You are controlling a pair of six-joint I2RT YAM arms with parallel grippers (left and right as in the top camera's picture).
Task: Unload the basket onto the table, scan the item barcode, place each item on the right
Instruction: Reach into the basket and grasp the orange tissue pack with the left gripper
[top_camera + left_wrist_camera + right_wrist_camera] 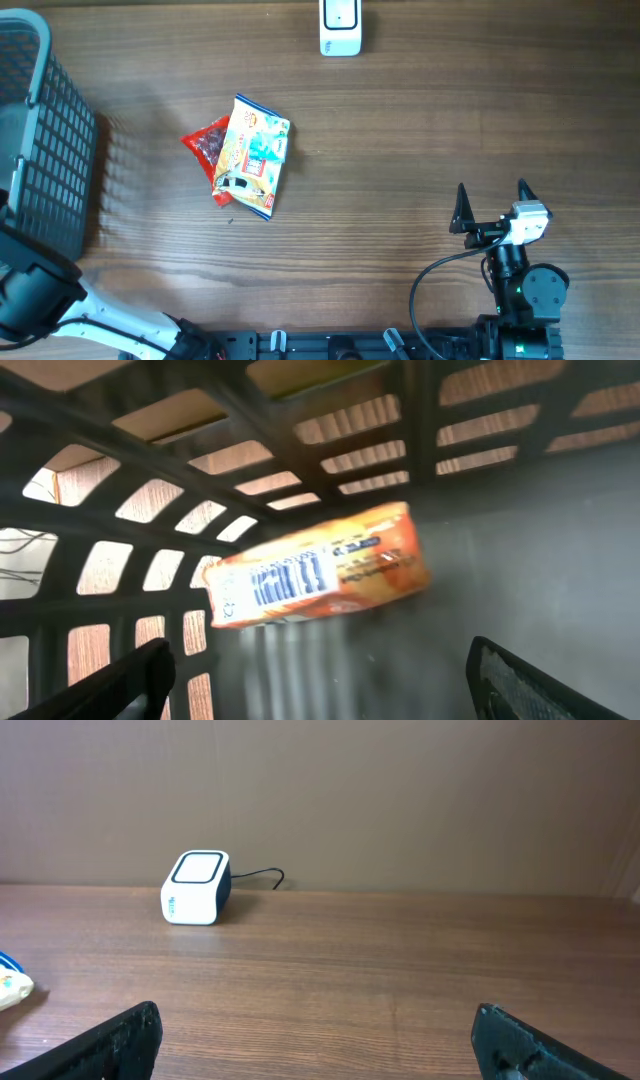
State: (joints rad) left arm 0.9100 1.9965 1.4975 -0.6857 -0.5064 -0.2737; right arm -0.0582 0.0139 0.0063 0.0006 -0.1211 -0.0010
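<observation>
An orange packet point(320, 565), its white barcode panel facing the camera, is showing blurred inside the dark lattice basket point(560, 530). It is sitting in the middle of the left wrist view, apart from the left gripper point(325, 675), whose jaws are gaping wide. The right gripper point(492, 195) is gaping too, empty.

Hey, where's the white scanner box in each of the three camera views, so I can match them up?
Overhead: the scanner sits at the top edge, just right of centre.
Left wrist: not in it; this view looks into the basket.
Right wrist: the scanner stands left of centre, toward the far edge.
Shared landmark: the wooden table, plain in overhead and right wrist, glimpsed through the basket's holes in left wrist.
</observation>
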